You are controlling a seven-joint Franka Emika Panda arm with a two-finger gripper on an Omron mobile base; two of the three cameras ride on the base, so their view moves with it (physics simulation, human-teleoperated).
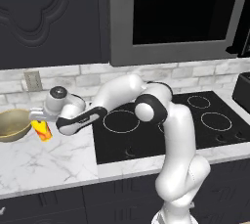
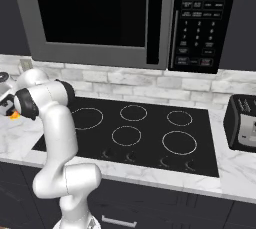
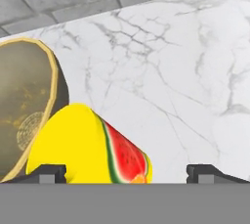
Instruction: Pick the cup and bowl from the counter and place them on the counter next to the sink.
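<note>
1. Hovering low over the counter (image 1: 49,162), the pincer (image 3: 126,171) is seen with its jaws spread wide and nothing gripped; the two dark fingertips (image 3: 46,173) stand at either side of the hand view, with the cup between them but nearer one tip.
2. The cup (image 3: 88,145) is noted directly under the hand: a small yellow tumbler with a red-and-green melon-like print. In the left base view the cup (image 1: 43,130) stands upright on the marble, just below the wrist.
3. The bowl (image 1: 12,125) is recorded just beside the cup, possibly touching; contact cannot be settled from these views. In the hand view its tan rim and olive inside lie close behind the cup.
4. Handling judgement, cup: likely light, rigid and smooth-walled, so slip is plausible. A hold across the side wall at mid-height is suggested, the jaws centred first since the cup sits off-centre between them.
5. Handling judgement, bowl: wider, probably heavier, stiff. A pinch over the rim is thought the only workable hold.
6. Risk noted: the bowl may be nudged by the near finger on closing.
7. The cooktop (image 1: 161,130) lies well apart, on the far side of the arm.
</note>
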